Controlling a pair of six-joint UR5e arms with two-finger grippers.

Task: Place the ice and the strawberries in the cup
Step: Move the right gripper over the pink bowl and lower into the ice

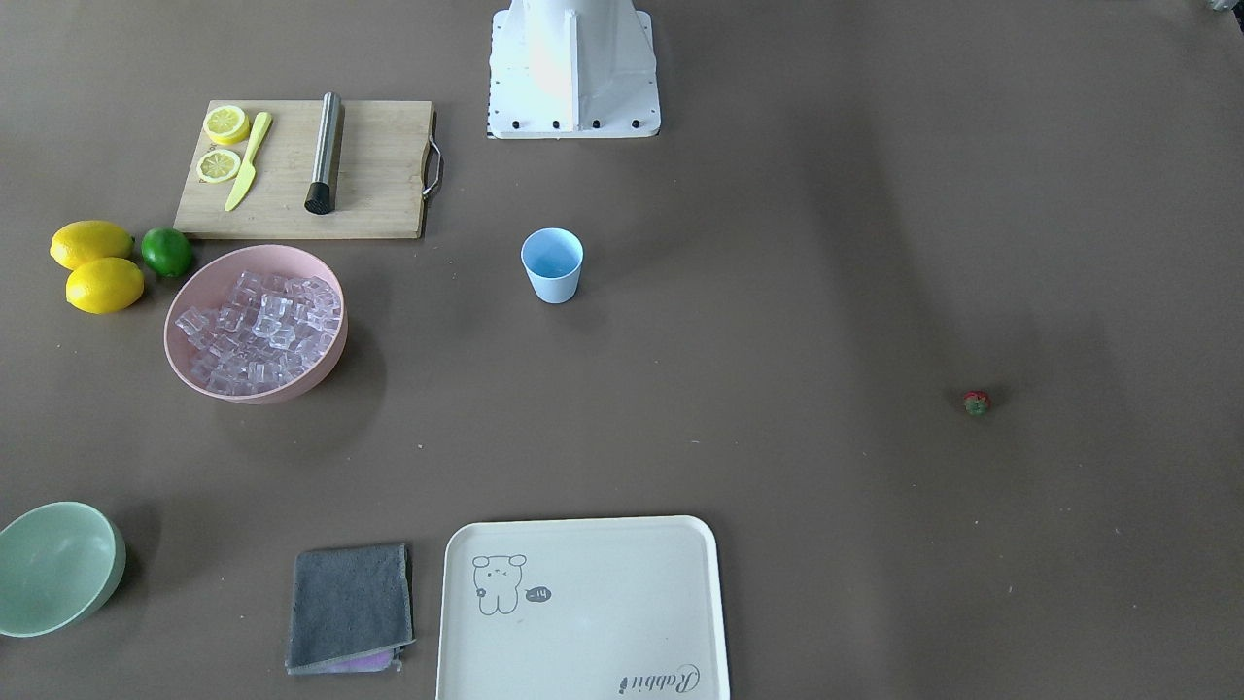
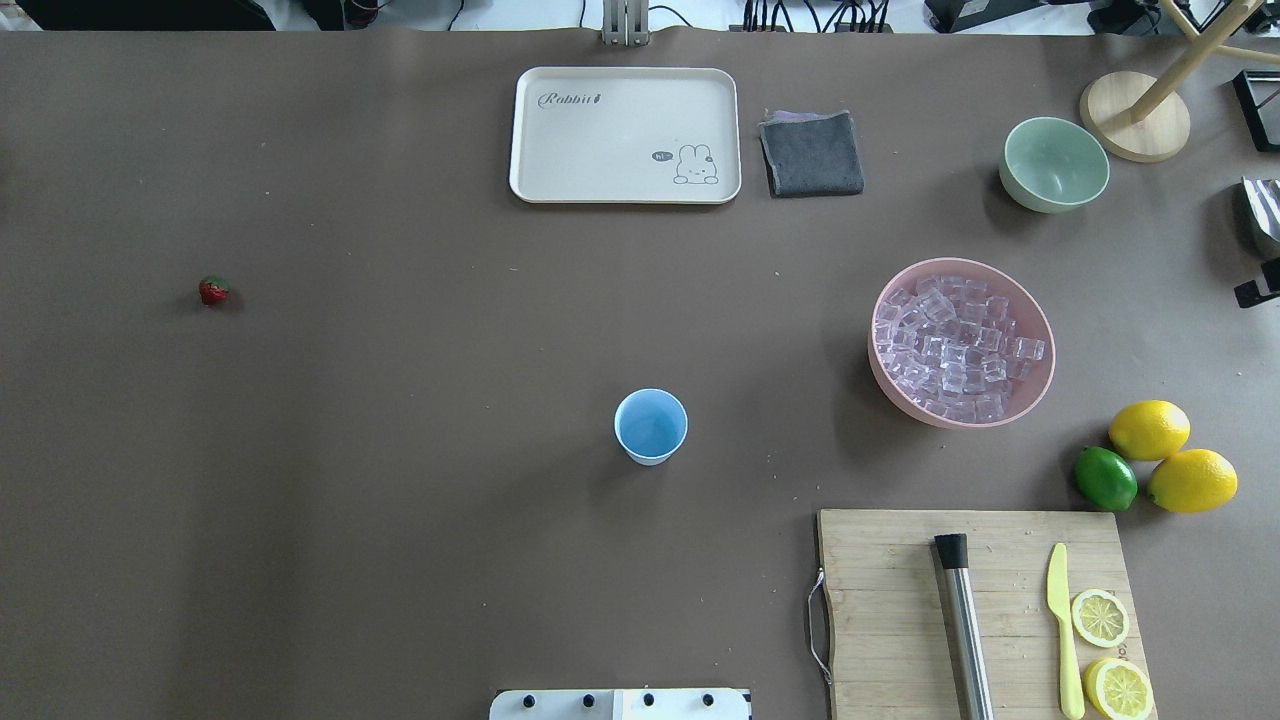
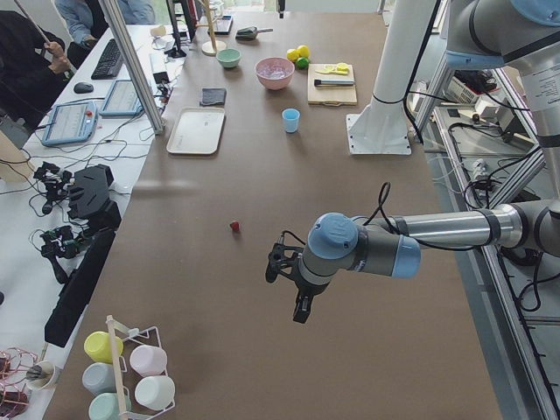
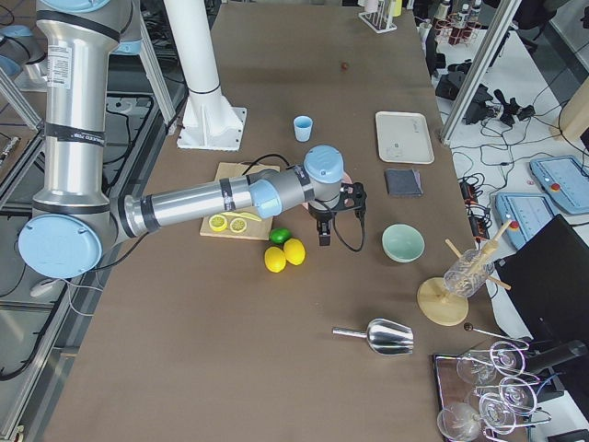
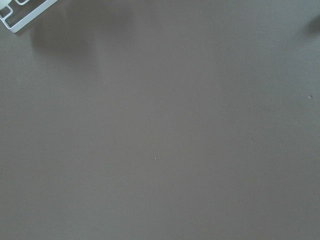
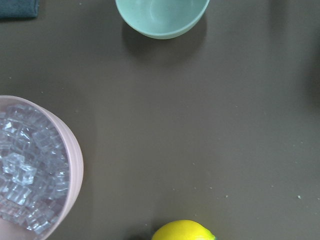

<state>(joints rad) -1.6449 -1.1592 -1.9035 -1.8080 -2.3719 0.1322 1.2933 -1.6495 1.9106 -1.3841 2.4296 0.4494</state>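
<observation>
A cream tray (image 2: 620, 130) carries print. In one corner the word "Rabbit" (image 2: 570, 99) stands in dark grey cursive script; in the opposite corner is a line drawing of a cartoon rabbit (image 2: 696, 165); just beside its head sits a small dark speech bubble (image 2: 661, 156) with pale letters that look like "hi", too small to be sure; in the front-facing view the word and the drawing appear upside down. In the left side view, the screens of two tablets (image 3: 68, 122) show content too small to read.
</observation>
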